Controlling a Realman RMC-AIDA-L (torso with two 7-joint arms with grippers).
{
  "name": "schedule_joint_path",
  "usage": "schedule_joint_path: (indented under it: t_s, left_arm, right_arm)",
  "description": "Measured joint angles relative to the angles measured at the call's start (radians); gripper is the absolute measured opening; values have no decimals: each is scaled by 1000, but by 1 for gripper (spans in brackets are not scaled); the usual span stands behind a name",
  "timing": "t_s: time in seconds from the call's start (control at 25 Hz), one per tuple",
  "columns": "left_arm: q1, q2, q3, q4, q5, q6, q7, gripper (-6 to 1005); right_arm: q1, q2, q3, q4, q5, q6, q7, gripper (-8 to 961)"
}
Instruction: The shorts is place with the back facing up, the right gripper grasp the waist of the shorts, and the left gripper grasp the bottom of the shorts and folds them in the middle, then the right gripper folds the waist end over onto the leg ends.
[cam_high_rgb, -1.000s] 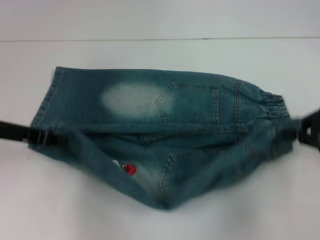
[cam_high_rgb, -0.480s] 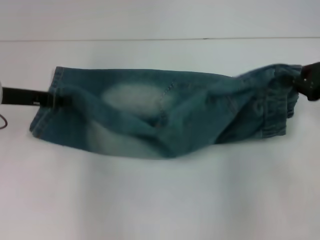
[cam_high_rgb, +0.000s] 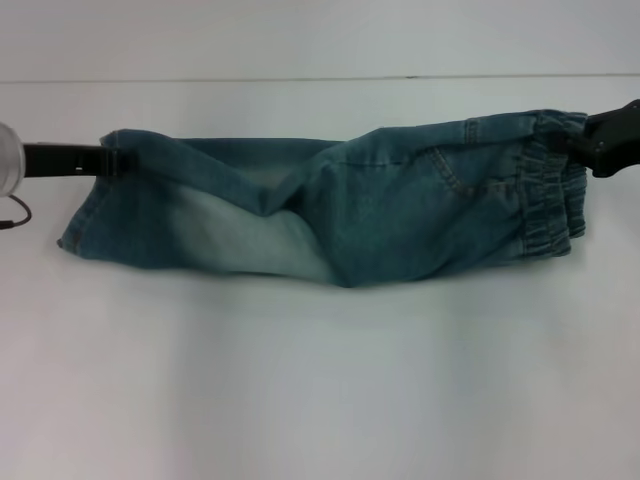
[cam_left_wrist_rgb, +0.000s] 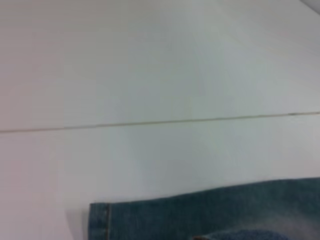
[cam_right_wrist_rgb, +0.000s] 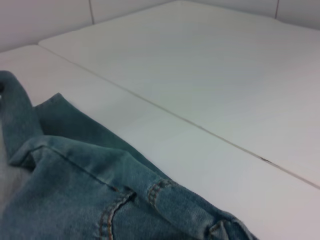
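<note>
The desk (cam_high_rgb: 320, 400) carries the shorts (cam_high_rgb: 400, 210) along its far edge, doubled lengthwise with the near half drawn over the far half, so your middle fold looks nearly laid. Your right gripper (cam_high_rgb: 592, 150) pinches the waistband and your left gripper (cam_high_rgb: 108, 162) clamps the hem, holding the denim slack between them.

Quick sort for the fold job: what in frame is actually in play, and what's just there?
In play:
- shorts, folded lengthwise on the table
- left end effector, at the leg end's far corner
- right end effector, at the waist end's far corner

Just there:
- white table
- thin cable at the left edge
- nothing else loose in view
</note>
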Motion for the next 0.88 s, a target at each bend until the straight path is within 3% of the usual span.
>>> schedule_joint_path:
  t_s: [0.44, 0.88]
  left_arm:
    - [1, 4, -2, -28, 0, -127, -1, 70]
    - [-24, 0, 37, -47, 6, -157, 6, 80]
  right_arm:
    - [22, -18, -21, 67, -58, 122, 27, 119]
    - [51, -3, -60, 83, -56, 165, 20, 144]
